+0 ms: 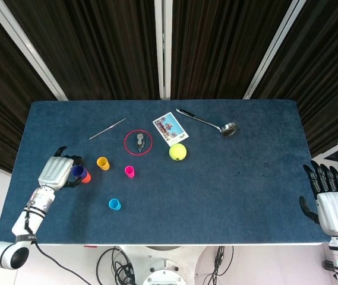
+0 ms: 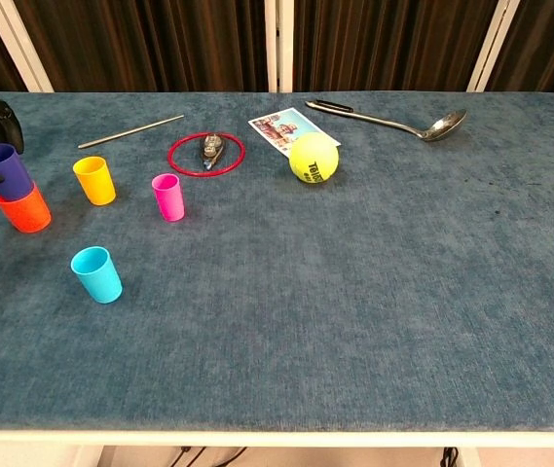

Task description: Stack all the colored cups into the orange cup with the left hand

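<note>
The orange cup stands near the table's left edge. A purple cup sits tilted inside it. My left hand is curled around the purple cup, with fingers behind it and the thumb at its near side. The orange cup shows just under the purple one. A yellow cup, a pink cup and a light blue cup stand apart to the right. My right hand rests off the table's right edge with its fingers spread and holds nothing.
A red ring with a small metal piece inside it, a thin metal rod, a picture card, a yellow tennis ball and a ladle lie on the far half of the blue table.
</note>
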